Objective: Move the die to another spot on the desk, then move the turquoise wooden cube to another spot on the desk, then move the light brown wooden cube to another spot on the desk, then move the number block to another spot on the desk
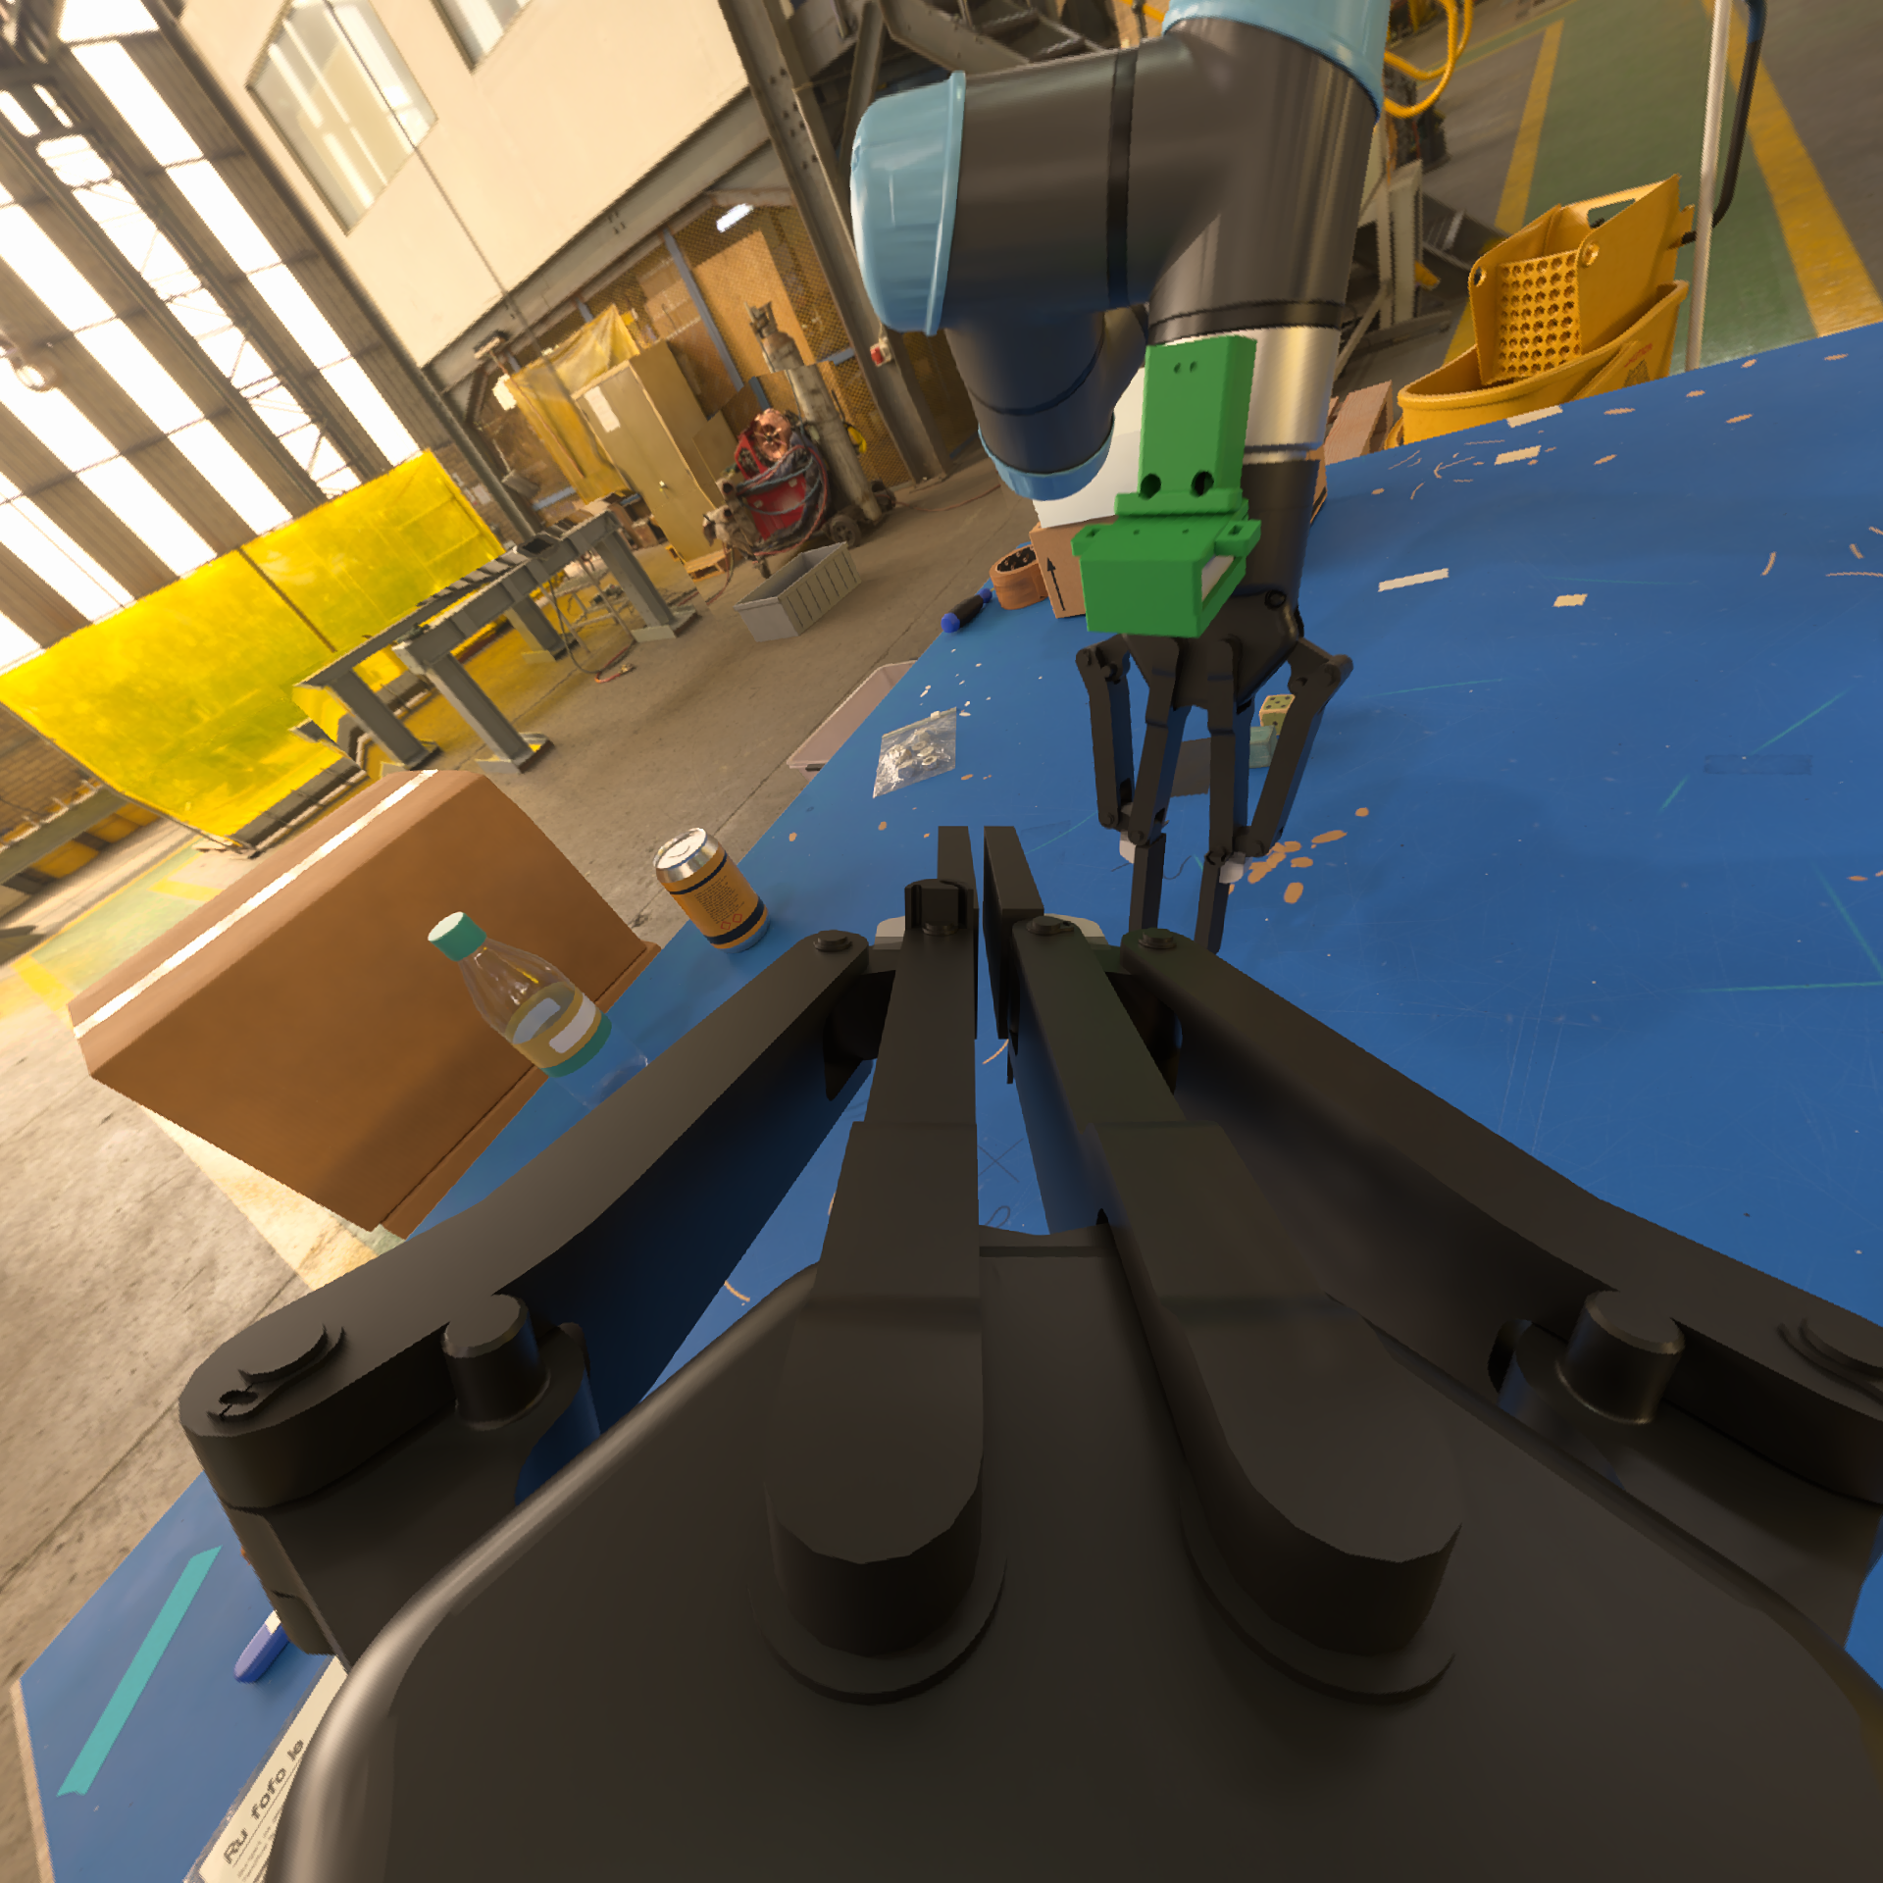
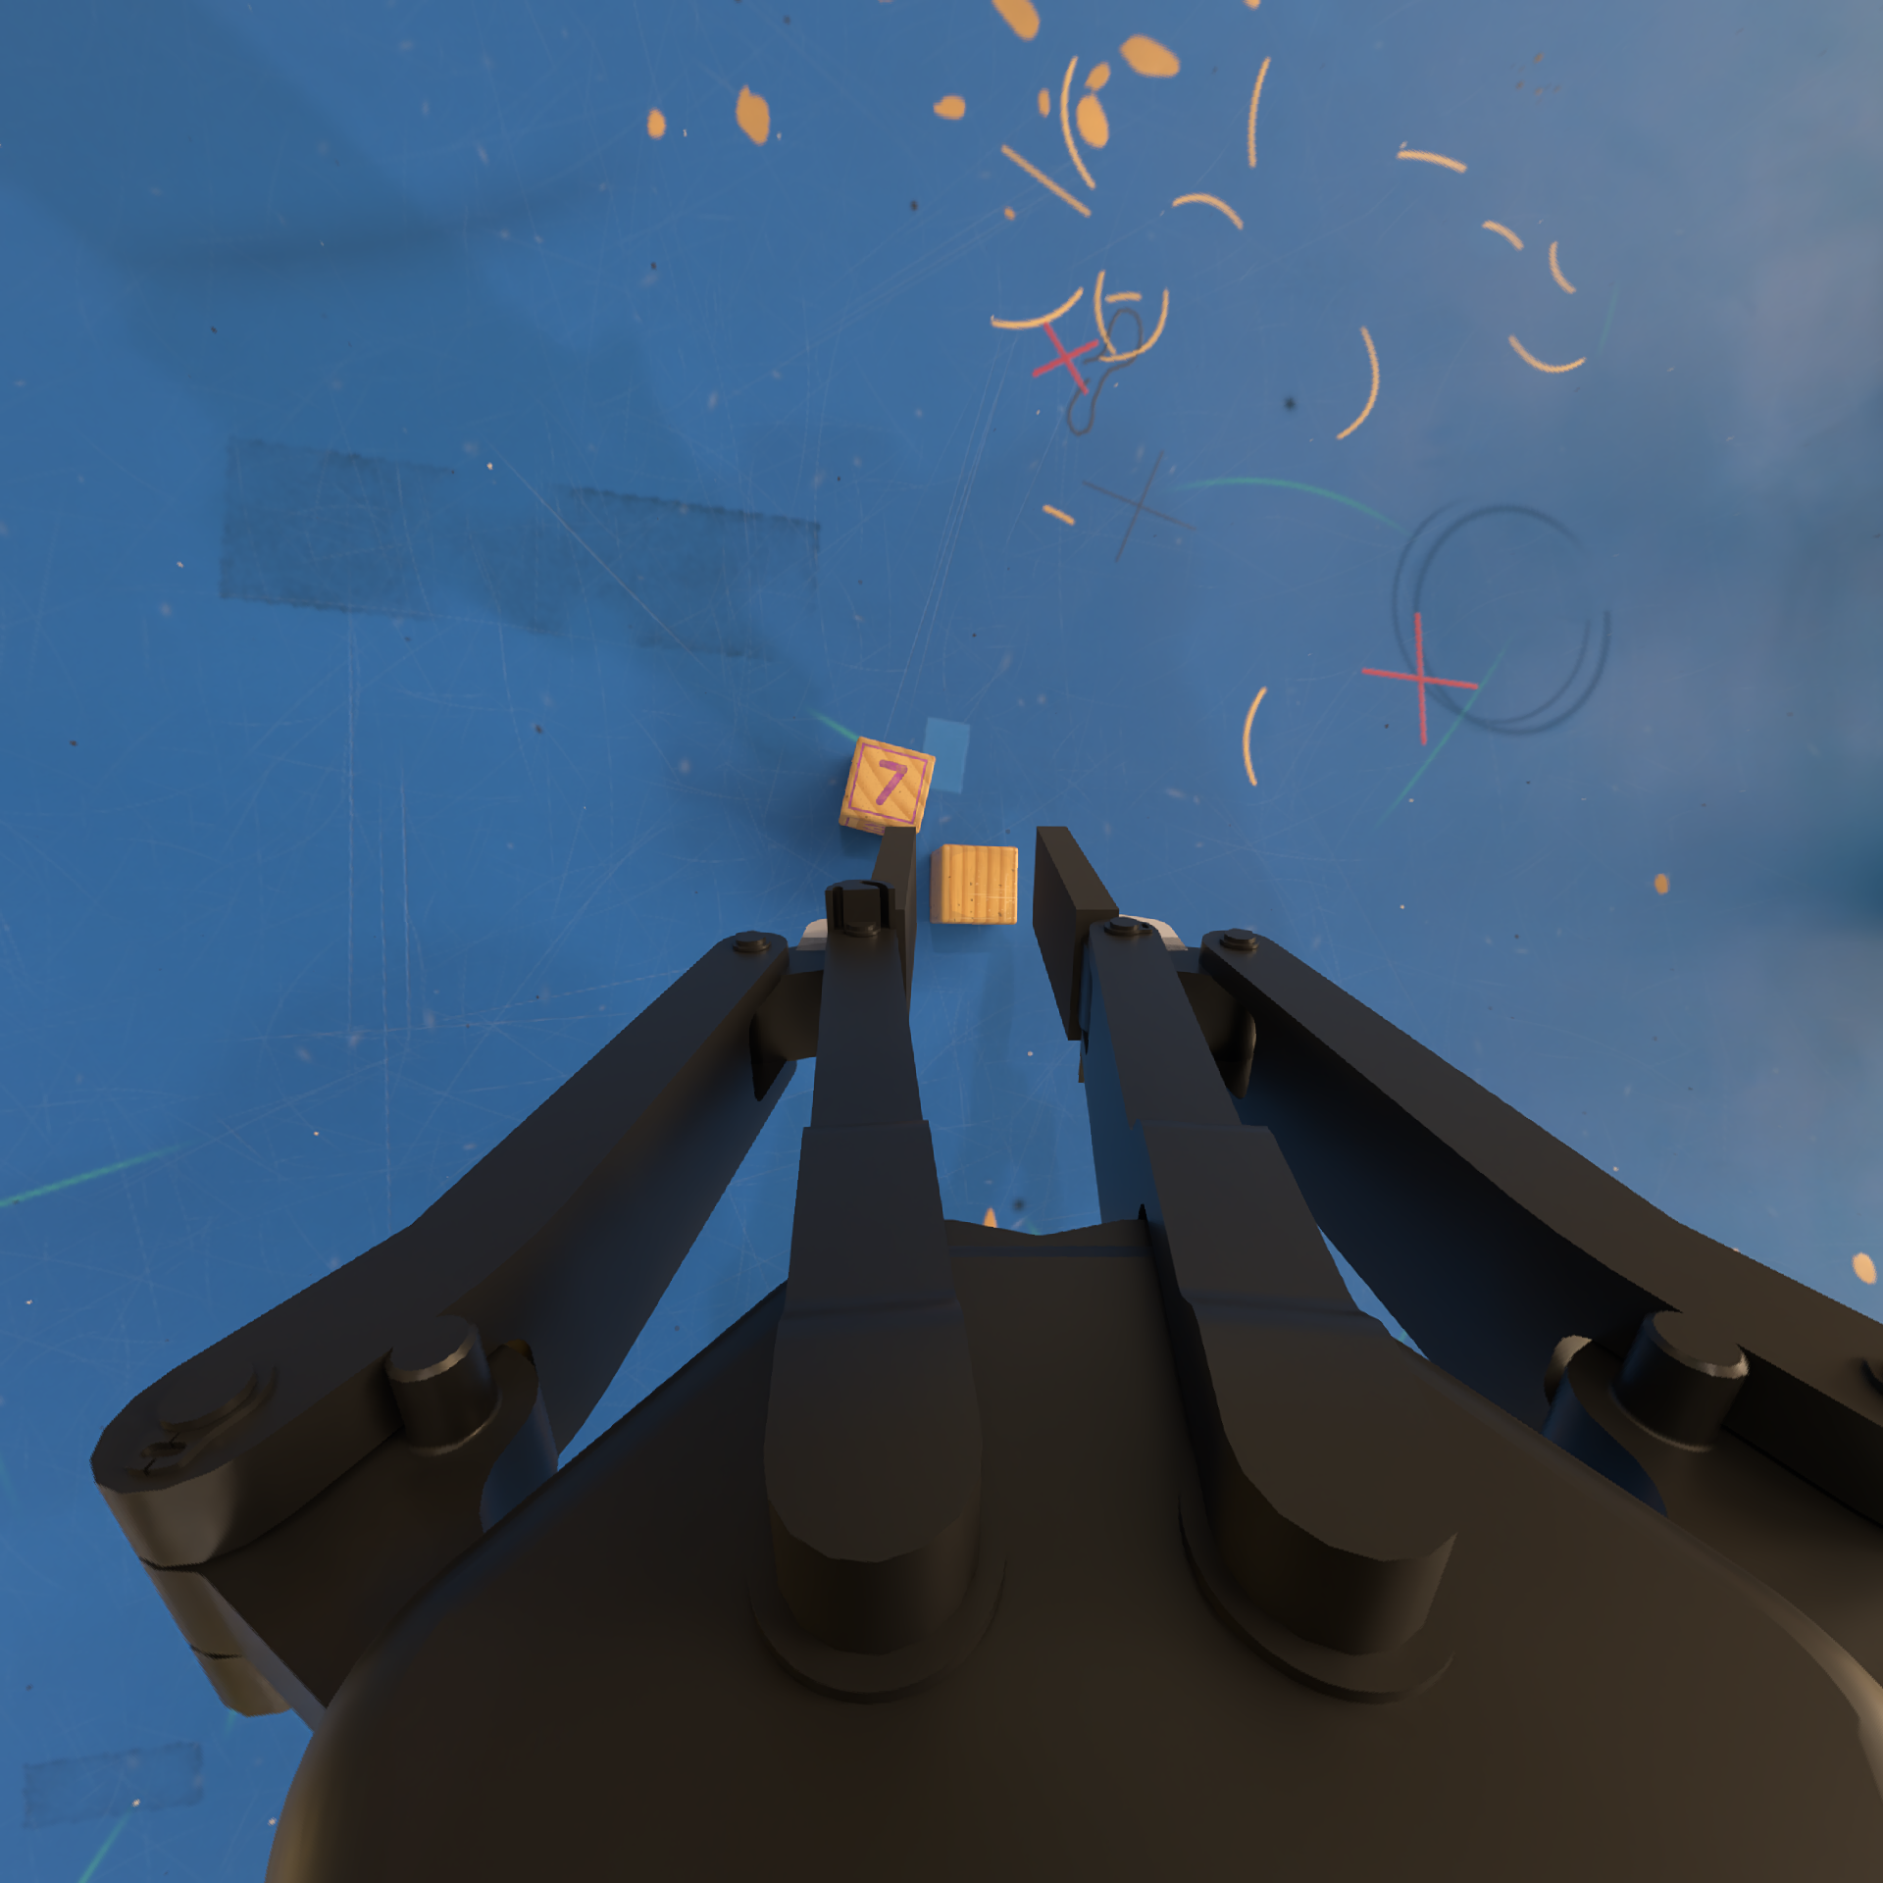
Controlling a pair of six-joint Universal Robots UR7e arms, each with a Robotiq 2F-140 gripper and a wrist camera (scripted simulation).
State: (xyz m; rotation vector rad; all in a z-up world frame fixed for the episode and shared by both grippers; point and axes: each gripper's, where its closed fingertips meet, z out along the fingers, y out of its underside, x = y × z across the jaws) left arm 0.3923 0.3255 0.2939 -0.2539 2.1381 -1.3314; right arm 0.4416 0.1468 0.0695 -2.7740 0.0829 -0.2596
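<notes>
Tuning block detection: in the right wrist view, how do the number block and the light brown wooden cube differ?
The number block has a pink framed marking on top; the light brown wooden cube shows plain ridged grain. The number block sits skewed, outside the right gripper; the cube sits square between its open fingers. Both are similar-sized tan wood on the blue desk.

Factory hall: welding machine (image 1: 779,474), yellow screen (image 1: 234,652), mop bucket (image 1: 1549,316), steel workbench (image 1: 489,632).
</notes>
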